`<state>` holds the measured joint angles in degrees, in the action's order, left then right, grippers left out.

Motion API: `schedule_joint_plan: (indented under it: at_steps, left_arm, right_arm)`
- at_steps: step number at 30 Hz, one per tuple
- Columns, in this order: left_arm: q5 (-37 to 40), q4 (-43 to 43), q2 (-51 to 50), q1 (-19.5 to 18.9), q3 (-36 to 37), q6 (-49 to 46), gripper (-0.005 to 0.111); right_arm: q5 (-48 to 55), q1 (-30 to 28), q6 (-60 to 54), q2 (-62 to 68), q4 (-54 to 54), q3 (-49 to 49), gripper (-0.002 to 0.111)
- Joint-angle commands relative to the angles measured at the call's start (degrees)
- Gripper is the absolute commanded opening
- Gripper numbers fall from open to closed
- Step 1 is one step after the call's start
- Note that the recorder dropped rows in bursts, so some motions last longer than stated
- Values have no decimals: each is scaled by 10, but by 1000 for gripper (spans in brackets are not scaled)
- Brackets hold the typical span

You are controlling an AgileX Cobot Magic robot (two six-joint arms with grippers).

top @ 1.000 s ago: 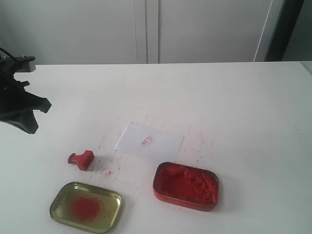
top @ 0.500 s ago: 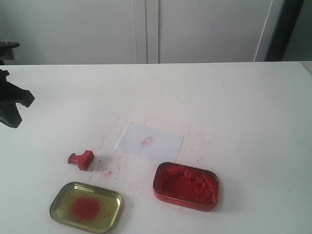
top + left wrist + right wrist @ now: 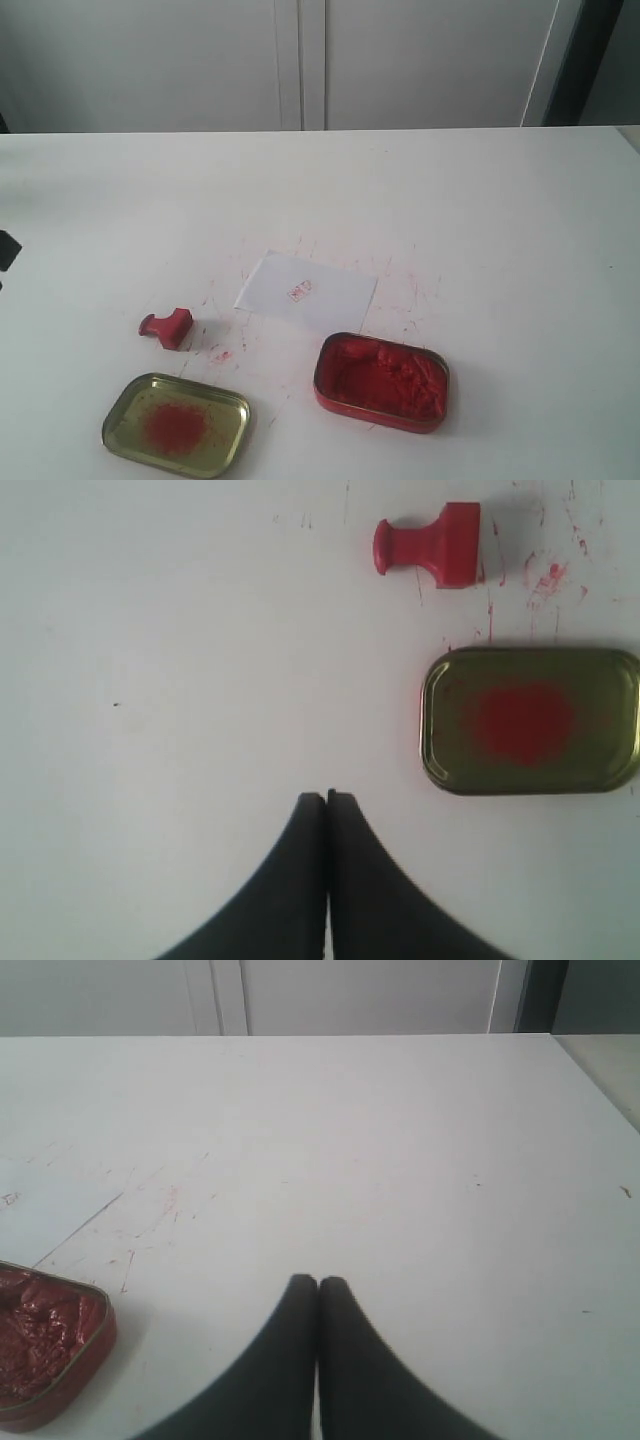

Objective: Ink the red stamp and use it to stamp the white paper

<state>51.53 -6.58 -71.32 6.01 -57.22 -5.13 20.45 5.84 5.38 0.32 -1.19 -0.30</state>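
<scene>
Our left gripper [image 3: 327,798] had withdrawn toward nine o'clock, fingers pressed together and empty, as was the right gripper [image 3: 318,1282]. The small solid-red blocky stamp [image 3: 168,328] lay tipped at eight o'clock of the thin white paper sheet [image 3: 306,292], already red-marked; we judged stamping done.

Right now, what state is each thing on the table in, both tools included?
Red stamp: lying on its side, not held.
White paper: flat on the table, one red mark on it.
Red tin: open, holding lumpy red paste.
Gold tin: open, red smear in the middle.
Left tool: shut, empty.
Right tool: shut, empty.
</scene>
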Motion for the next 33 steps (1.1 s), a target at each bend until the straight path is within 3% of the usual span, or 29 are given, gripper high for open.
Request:
schedule_joint_plan:
  at_steps: [1,11,33]
  left_arm:
    - [5,-2,65,-2,41,4,0]
    - [19,-4,233,-2,115,4,0]
    - [20,-4,246,-2,115,4,0]
  right_arm:
    - [-8,-2,2,-3,-2,3,0]
    - [-8,-2,2,-3,-2,3,0]
    - [-8,-2,2,-3,-2,3,0]
